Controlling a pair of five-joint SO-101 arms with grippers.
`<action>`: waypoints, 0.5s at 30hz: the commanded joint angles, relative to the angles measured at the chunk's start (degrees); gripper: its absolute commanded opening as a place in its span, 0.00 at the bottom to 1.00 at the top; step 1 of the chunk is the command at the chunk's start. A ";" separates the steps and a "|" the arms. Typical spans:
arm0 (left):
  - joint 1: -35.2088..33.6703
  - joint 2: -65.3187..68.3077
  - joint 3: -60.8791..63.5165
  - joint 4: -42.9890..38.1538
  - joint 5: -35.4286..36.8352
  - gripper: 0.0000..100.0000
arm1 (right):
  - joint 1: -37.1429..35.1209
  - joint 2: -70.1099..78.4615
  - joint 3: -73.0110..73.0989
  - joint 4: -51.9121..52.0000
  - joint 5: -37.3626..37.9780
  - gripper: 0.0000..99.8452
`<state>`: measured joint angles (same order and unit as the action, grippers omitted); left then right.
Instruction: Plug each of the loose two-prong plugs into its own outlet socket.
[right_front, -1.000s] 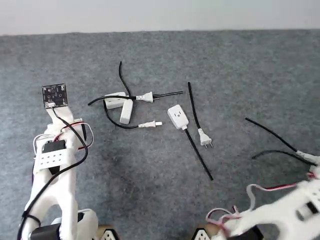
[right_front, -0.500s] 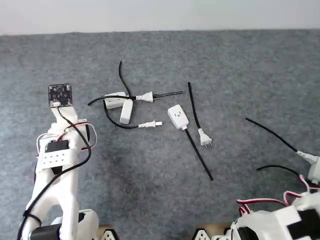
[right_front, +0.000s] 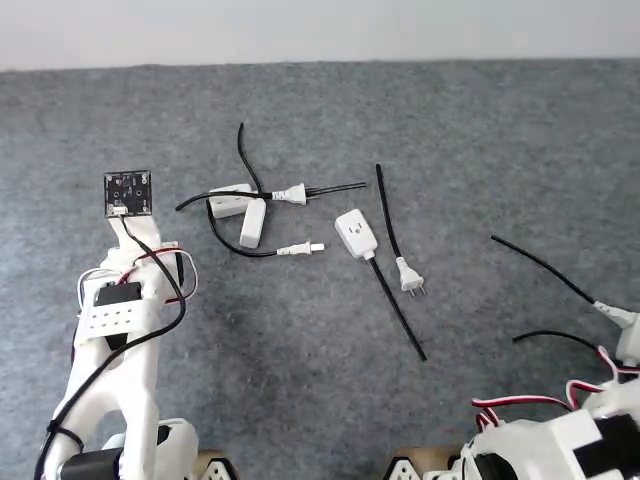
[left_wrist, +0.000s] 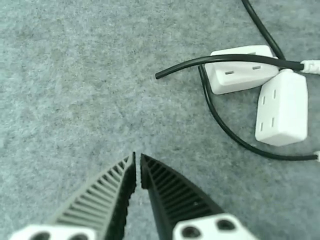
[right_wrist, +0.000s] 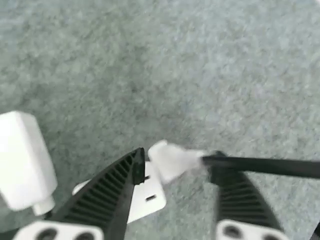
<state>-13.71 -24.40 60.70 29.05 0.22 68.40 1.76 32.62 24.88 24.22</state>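
Observation:
Three white outlet sockets lie mid-table: two together (right_front: 230, 200) (right_front: 252, 222) and one (right_front: 354, 232) further right on a black cord. Loose white plugs (right_front: 290, 194) (right_front: 300, 248) (right_front: 410, 277) lie around them. A fourth plug (right_front: 615, 314) lies at the far right edge. My left gripper (left_wrist: 137, 159) is shut and empty over bare carpet, a short way from the paired sockets (left_wrist: 240, 70) (left_wrist: 282, 107). My right gripper (right_wrist: 177, 165) is open, its fingers either side of a white plug (right_wrist: 172, 157) with a black cord (right_wrist: 265, 166). A slotted white socket face (right_wrist: 147, 195) lies just below.
Grey carpet (right_front: 300, 380) covers the table. Black cords (right_front: 395, 300) cross the middle, and one cord (left_wrist: 225, 59) runs over the sockets near my left gripper. A white block (right_wrist: 25, 160) lies beside my right gripper. The left arm's body (right_front: 115, 330) stands at the near left.
My left arm has edged right towards the paired sockets. My right arm pulled back to the table's lower right corner, near the far-right plug, and is still moving there.

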 joint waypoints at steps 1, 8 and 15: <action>1.58 -1.41 -0.22 -1.05 -3.52 0.01 | -2.33 -7.69 -3.52 4.62 0.44 0.26; 2.81 -1.23 -0.31 0.26 -4.31 0.01 | -10.24 -25.27 -3.16 18.33 -8.62 0.20; 2.73 -1.49 -0.31 0.44 -4.40 0.01 | -8.13 -31.52 -0.44 26.86 -8.79 0.18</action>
<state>-11.16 -24.40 60.70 29.05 -3.56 58.46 -26.64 32.62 50.37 16.13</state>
